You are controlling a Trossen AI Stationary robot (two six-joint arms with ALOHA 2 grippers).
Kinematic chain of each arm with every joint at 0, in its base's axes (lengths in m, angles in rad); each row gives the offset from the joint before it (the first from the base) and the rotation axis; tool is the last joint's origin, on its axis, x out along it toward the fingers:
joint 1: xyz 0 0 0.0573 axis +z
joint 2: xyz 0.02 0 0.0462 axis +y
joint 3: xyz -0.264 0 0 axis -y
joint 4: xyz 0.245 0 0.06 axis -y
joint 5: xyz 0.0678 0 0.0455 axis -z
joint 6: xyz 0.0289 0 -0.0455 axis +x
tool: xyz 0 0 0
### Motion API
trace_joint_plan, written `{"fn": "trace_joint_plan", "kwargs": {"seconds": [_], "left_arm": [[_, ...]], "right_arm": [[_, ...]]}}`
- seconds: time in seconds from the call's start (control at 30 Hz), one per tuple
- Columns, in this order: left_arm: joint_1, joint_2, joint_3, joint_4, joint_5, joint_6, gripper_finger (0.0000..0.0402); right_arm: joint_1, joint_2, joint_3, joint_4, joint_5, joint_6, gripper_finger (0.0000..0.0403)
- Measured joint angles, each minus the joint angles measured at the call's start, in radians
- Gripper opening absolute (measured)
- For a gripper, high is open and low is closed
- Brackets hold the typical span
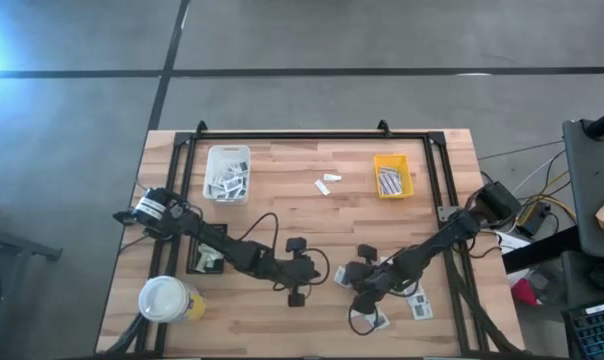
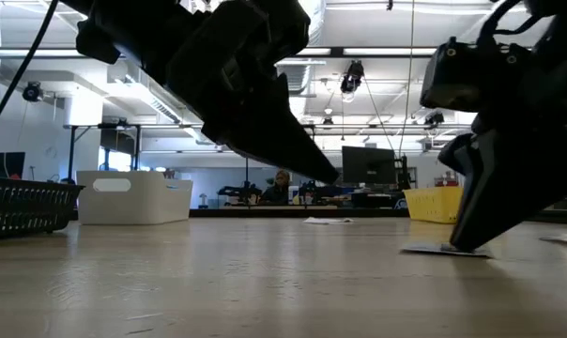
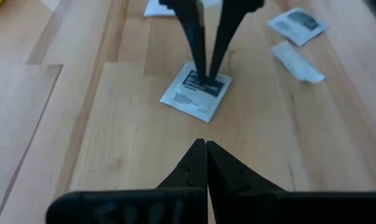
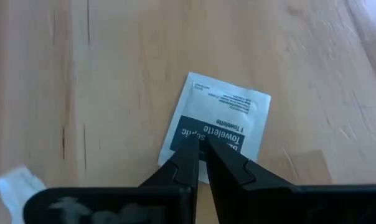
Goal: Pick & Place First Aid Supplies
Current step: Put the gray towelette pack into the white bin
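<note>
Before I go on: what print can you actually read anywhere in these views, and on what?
"Towelette", seen inverted: dark patch of the white packet at the right gripper tips.
The word beside it: half hidden, unreadable.
Small print on the packet's white end: too small.
Other packets, trays, cup: nothing legible.

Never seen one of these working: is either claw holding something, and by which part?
The right gripper pinches a towelette packet at its edge, flat on the table; the left gripper holds nothing.

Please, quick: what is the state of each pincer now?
Left pincer: closed, holding nothing.
Right pincer: closed on the towelette packet lying on the table.
</note>
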Motion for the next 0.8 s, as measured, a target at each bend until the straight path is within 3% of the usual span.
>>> {"fn": "trace_joint_plan", "kwargs": {"seconds": [0.43, 0.8], "left_arm": [[0.001, 0.0, 0.0, -0.016, 0.0, 0.003, 0.0], [0.046, 0.055, 0.0, 0.015, 0.0, -0.038, 0.0]], "right_arm": [[-0.088, 0.027, 0.038, 0.005, -0.011, -0.08, 0.0027], [-0.13, 0.087, 0.061, 0.167, -0.062, -0.133, 0.0027]]}}
